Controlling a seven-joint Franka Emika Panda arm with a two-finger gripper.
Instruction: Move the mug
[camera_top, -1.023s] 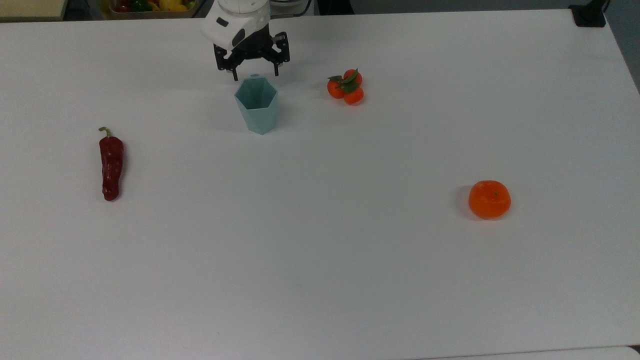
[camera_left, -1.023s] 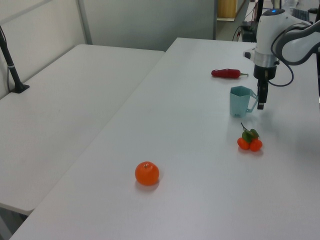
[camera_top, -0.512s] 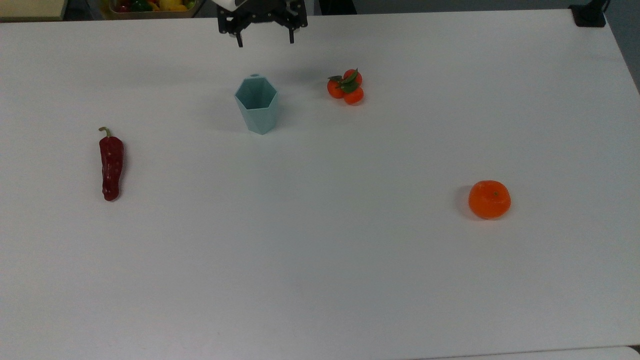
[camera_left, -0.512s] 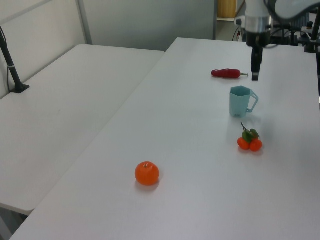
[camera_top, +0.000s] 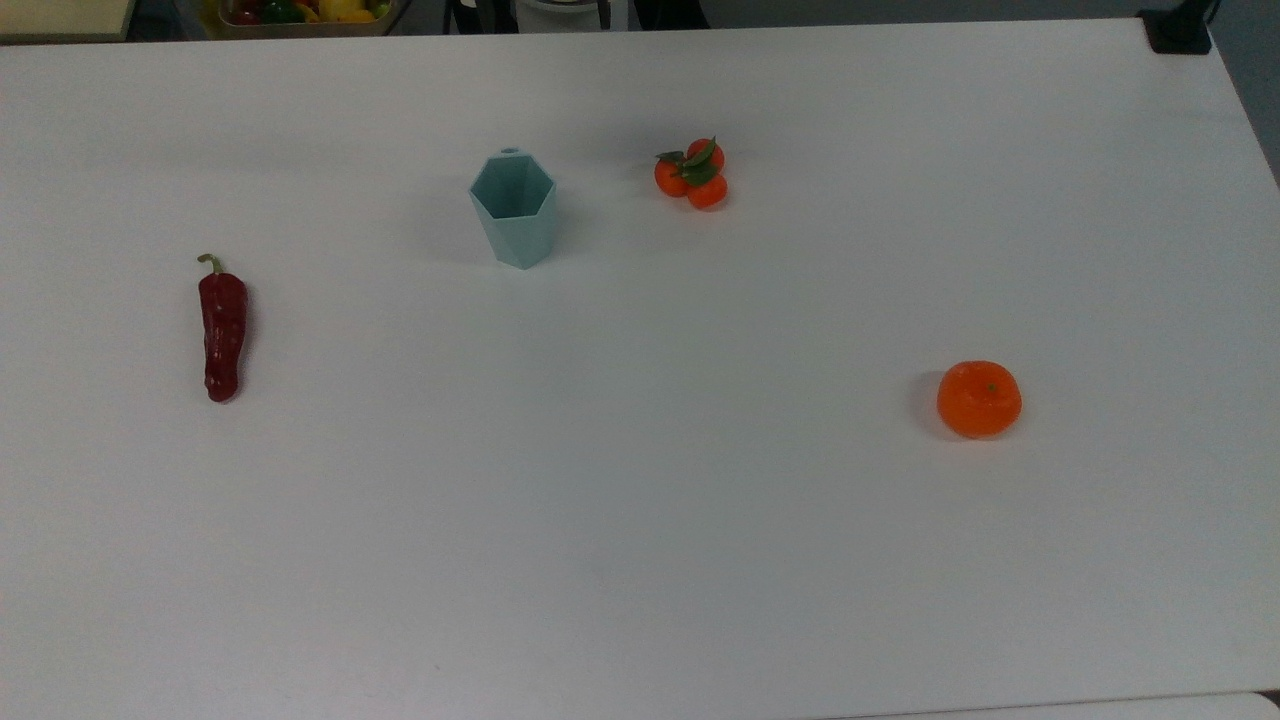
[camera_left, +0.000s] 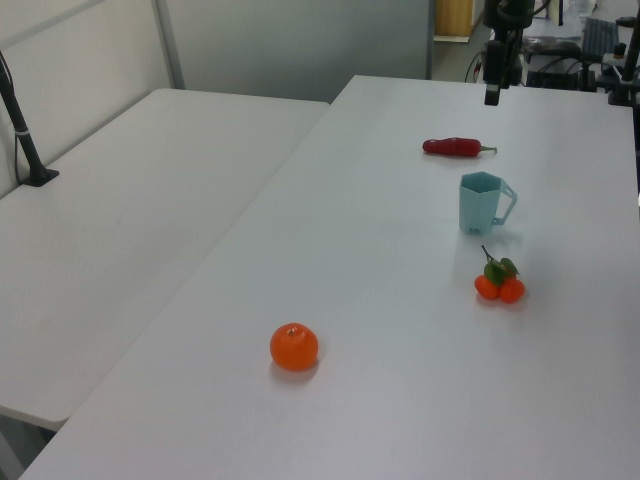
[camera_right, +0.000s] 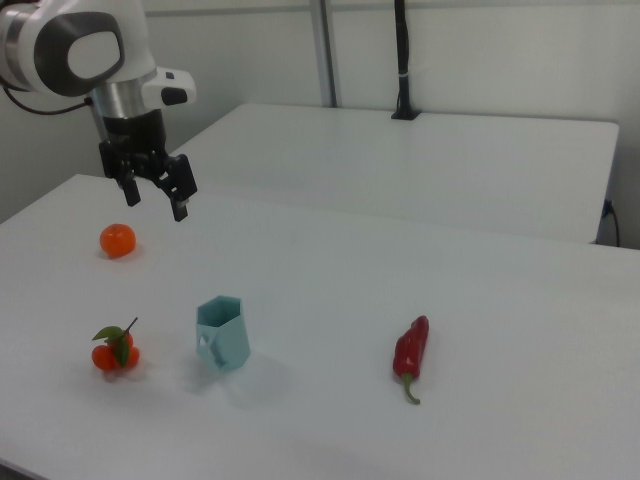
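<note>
The pale teal faceted mug (camera_top: 513, 210) (camera_left: 480, 203) (camera_right: 223, 335) stands upright on the white table (camera_top: 640, 520), its small handle (camera_left: 508, 204) on the left view's right. My gripper (camera_right: 157, 201) (camera_left: 491, 92) hangs high above the table, well clear of the mug and touching nothing. Its two black fingers (camera_right: 180, 208) are spread apart and hold nothing; it is open.
A dark red chili pepper (camera_top: 222, 330) (camera_right: 410, 355) lies toward the top view's left. A cluster of small oranges with leaves (camera_top: 693, 175) (camera_left: 498, 285) sits near the mug. A single orange (camera_top: 978, 398) (camera_right: 117, 240) lies farther off. A second table (camera_left: 130, 220) adjoins.
The gripper, open beside the mug's handle a second ago, has risen and pulled back toward the table's far edge. The mug has stayed in place.
</note>
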